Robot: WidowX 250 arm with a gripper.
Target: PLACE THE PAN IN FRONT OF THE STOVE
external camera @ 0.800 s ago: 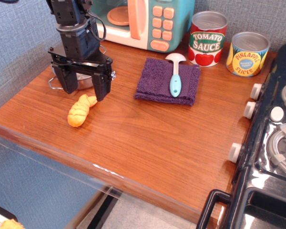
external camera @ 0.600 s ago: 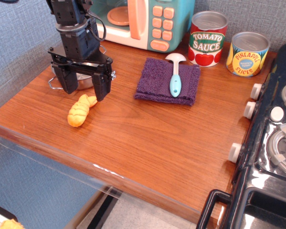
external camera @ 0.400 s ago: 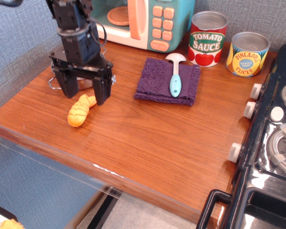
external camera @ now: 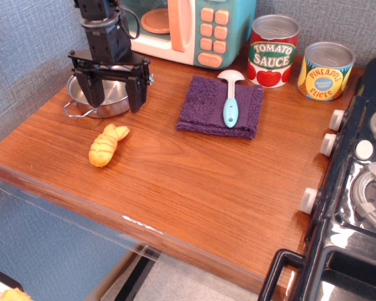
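The pan [external camera: 103,99] sits on the table [external camera: 194,182] far from the stove [external camera: 357,188], near the table's left end. The pincer [external camera: 111,93] is held over the pan, spread wide and empty. For a sound grasp, one finger is best lowered inside the rim and one outside — squarely — before closing.

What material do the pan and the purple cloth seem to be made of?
The pan looks like polished stainless steel: a shiny, mirror-like rim and thin wire loop handle. The purple cloth appears to be terry fabric: a fuzzy, matte, looped surface with soft edges.
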